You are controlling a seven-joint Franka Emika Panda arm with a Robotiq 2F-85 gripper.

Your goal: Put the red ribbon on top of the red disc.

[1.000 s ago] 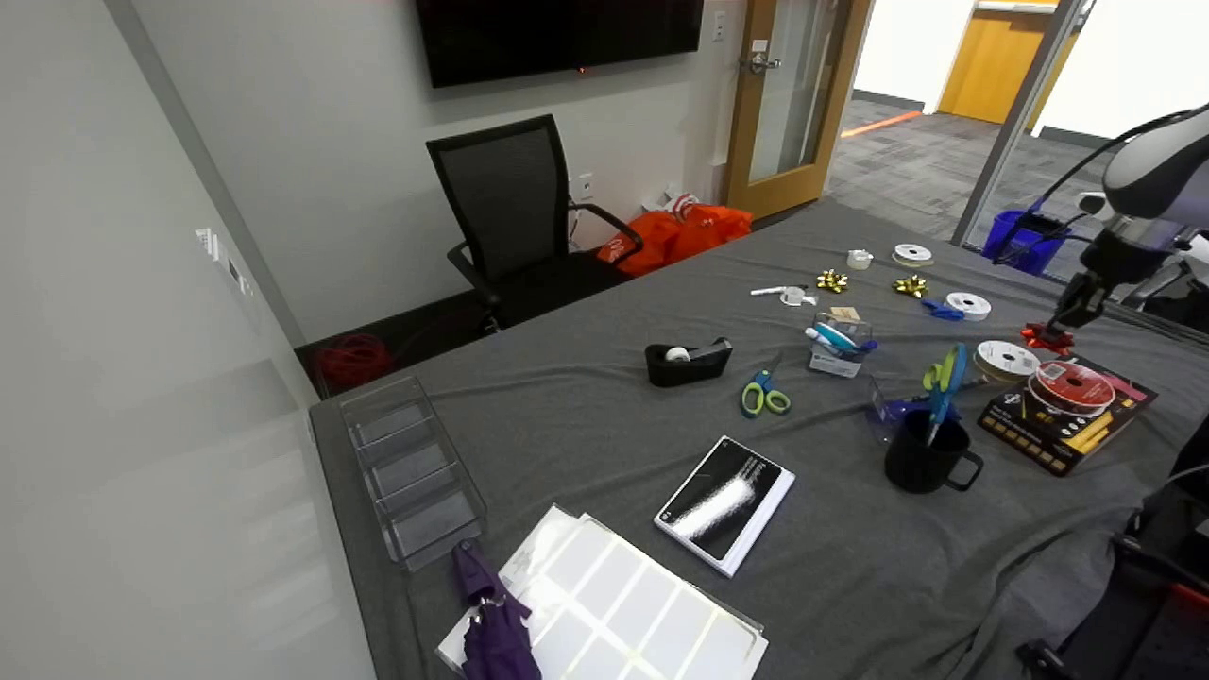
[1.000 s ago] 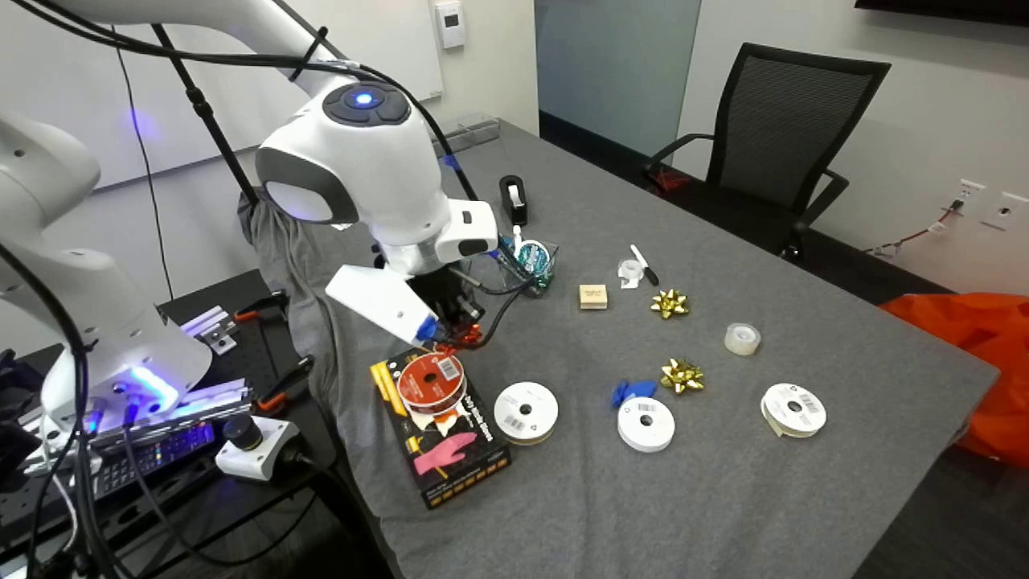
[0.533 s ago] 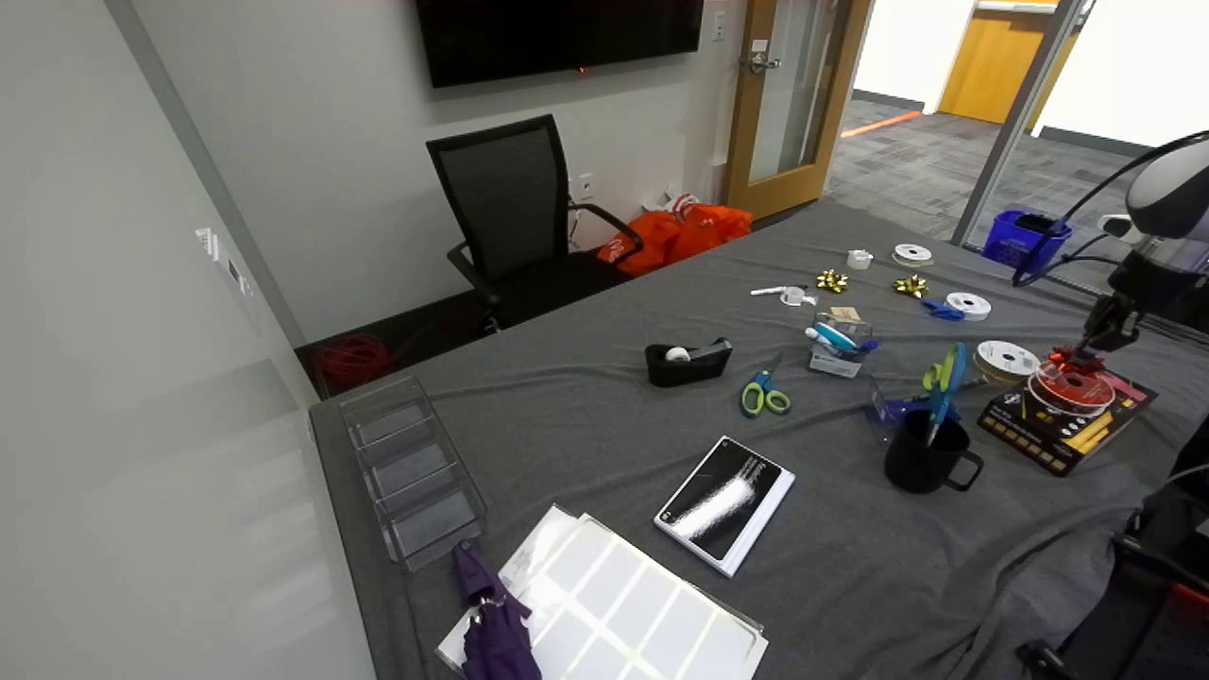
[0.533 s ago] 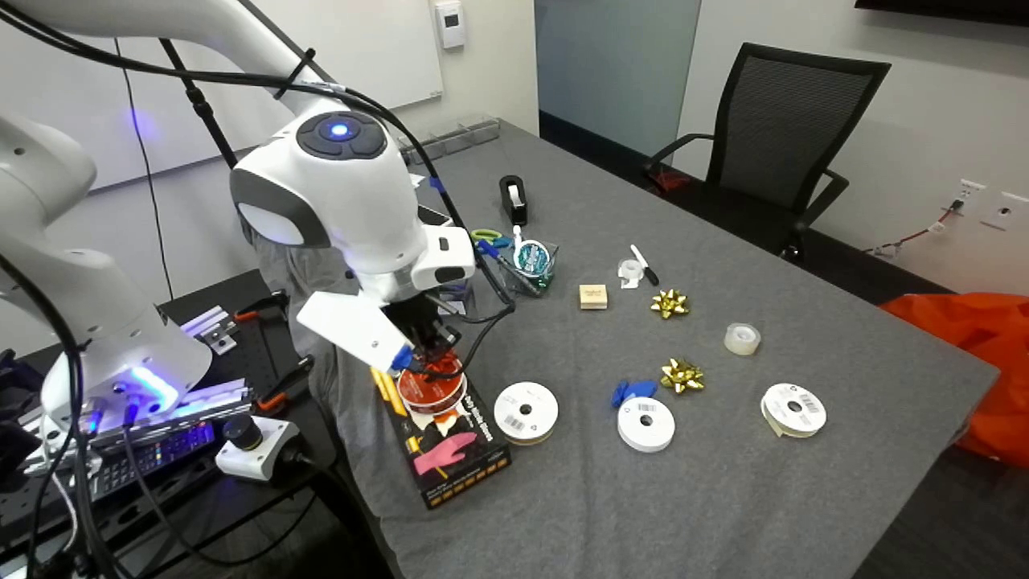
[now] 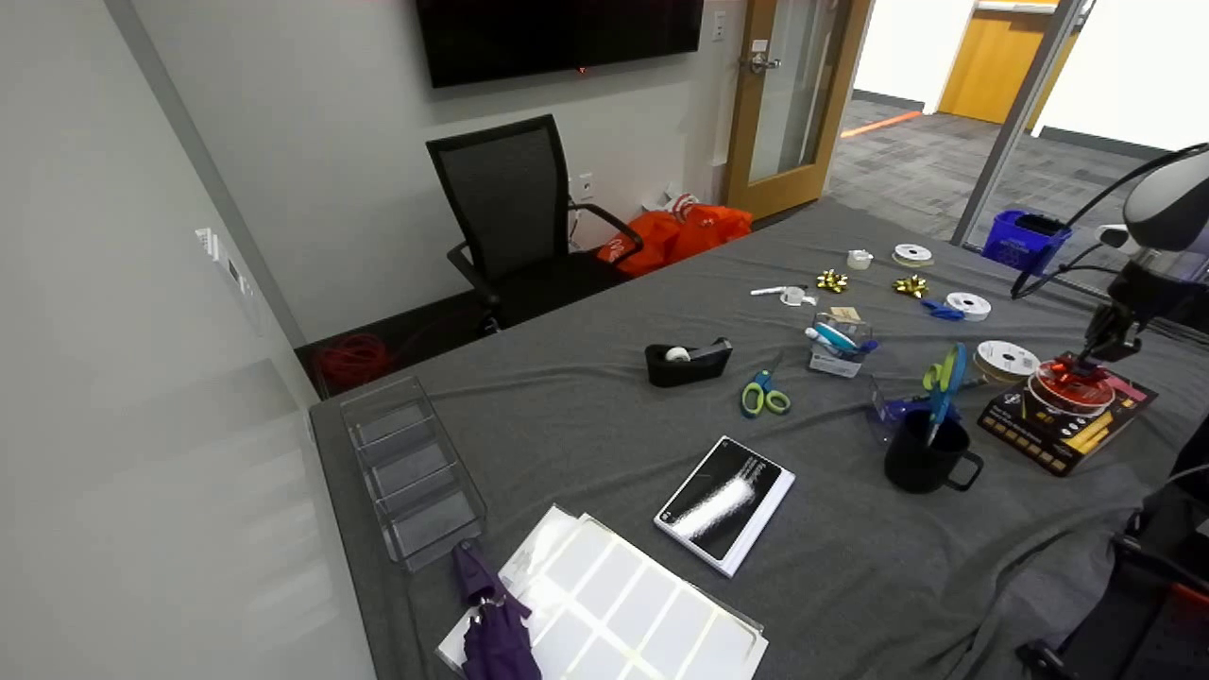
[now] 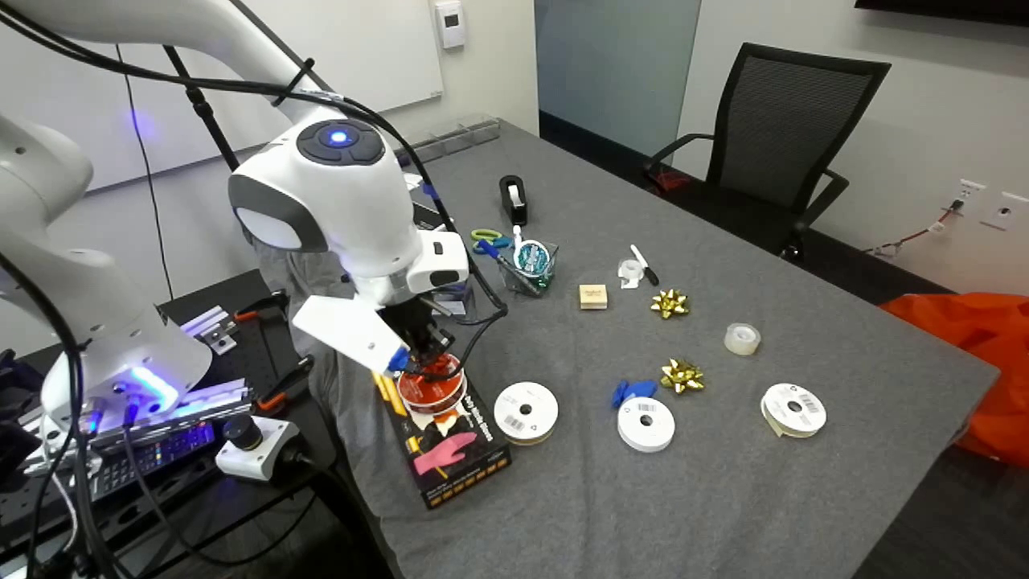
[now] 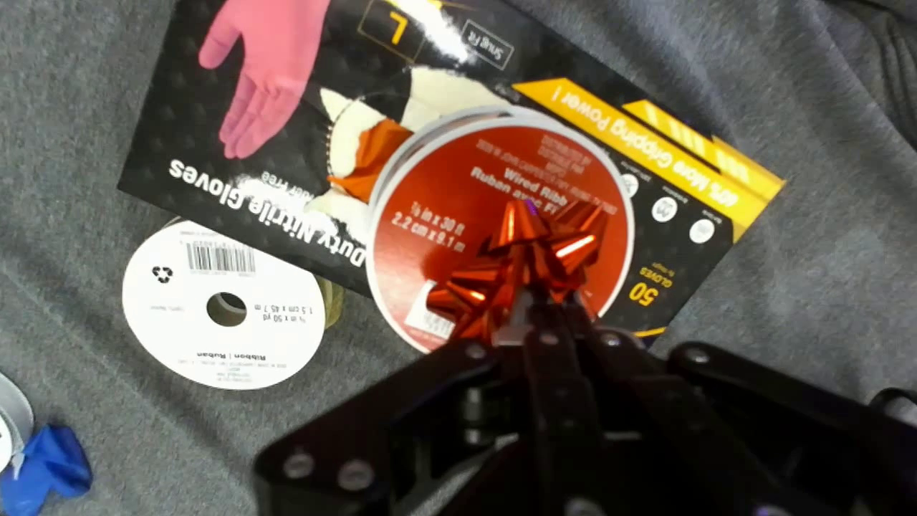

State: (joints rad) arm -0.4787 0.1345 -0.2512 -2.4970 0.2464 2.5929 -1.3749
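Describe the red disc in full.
The red disc is a flat, round spool with a red face, pale print, a white barcode and a pale rim; the material could be card or plastic. It lies flat on the black glove box. In the wrist view the shiny red bow, gripped by the pincer, hides its centre and part of its face; contact between them is unclear.

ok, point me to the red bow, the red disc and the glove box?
Red bow [image 7: 524, 264]: wrist view, on its middle loops.
Red disc [image 7: 476, 204]: wrist view, on its uncovered red face.
Glove box [image 6: 448, 452]: an exterior view, on its printed top.
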